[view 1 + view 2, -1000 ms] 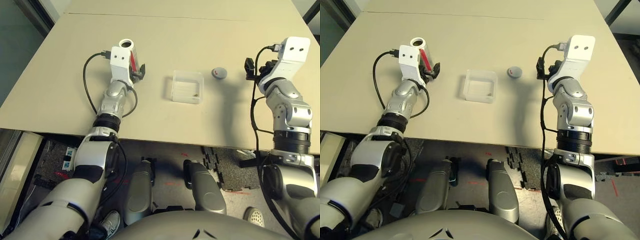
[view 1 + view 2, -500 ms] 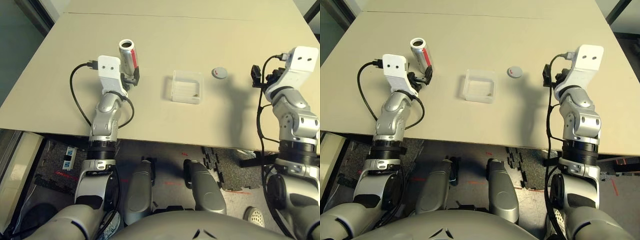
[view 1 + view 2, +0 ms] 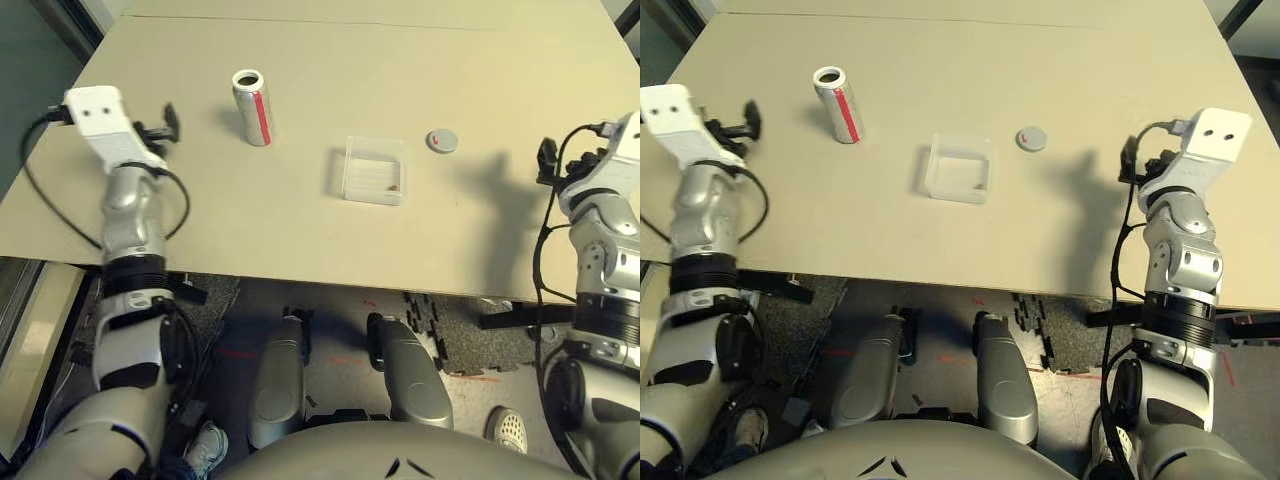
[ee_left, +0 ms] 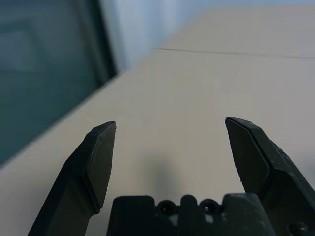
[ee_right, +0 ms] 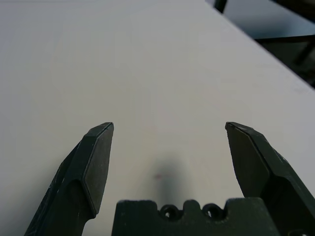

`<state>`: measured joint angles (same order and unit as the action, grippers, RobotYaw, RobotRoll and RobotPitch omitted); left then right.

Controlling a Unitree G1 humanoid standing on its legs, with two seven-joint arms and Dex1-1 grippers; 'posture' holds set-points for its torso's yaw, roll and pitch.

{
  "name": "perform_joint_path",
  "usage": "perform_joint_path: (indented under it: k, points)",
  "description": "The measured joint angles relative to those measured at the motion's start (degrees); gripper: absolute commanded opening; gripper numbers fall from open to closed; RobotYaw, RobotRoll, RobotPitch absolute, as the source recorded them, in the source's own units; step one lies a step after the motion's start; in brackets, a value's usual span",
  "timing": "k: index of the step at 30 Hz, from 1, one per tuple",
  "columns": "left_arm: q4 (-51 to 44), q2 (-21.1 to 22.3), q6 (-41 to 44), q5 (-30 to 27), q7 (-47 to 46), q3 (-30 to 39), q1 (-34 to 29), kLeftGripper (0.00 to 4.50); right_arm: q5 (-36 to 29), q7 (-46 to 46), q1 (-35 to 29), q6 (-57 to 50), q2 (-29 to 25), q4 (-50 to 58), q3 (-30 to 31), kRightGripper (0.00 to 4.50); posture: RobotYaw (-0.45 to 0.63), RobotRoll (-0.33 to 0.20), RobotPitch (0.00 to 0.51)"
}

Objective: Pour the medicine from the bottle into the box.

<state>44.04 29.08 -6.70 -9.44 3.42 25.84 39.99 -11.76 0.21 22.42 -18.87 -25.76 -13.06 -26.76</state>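
Observation:
The bottle (image 3: 254, 106) stands upright on the table at the back left, silver with a red stripe, its mouth uncovered. Its round grey cap (image 3: 441, 141) lies flat to the right of the box (image 3: 375, 171), a clear shallow tray at the table's middle. A few tiny brownish pellets of medicine (image 3: 393, 186) lie in the box's near right corner. My left gripper (image 3: 165, 125) is open and empty, well to the left of the bottle; its fingers (image 4: 101, 157) spread over bare tabletop. My right gripper (image 3: 548, 160) hangs open and empty at the right edge, far from the cap.
The tan table (image 3: 300, 230) has a seam line across its back. Its left edge runs beside a dark wall panel (image 4: 44, 73). The floor under the near edge holds black mats and cables.
My left gripper has let go of the bottle and drawn back to the left, leaving the bottle upright on the table. The right arm has swung out to the right and nearer.

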Motion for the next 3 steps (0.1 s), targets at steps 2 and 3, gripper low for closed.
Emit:
perform_joint_path:
  k: [2, 3]
  points:
    - [4.3, 1.7, -2.2, 0.0, -0.4, 0.4, 0.4, 4.47, 0.2, -0.5, -0.1, 1.5, -0.3, -1.4, -0.2, 4.5, 0.01, 0.0, 0.24]
    - [6.4, 2.4, -3.1, 0.0, -0.5, 0.6, 0.8, 4.47, 0.3, -0.7, -0.2, 2.0, -0.4, -1.9, -0.5, 4.5, 0.01, 0.0, 0.24]
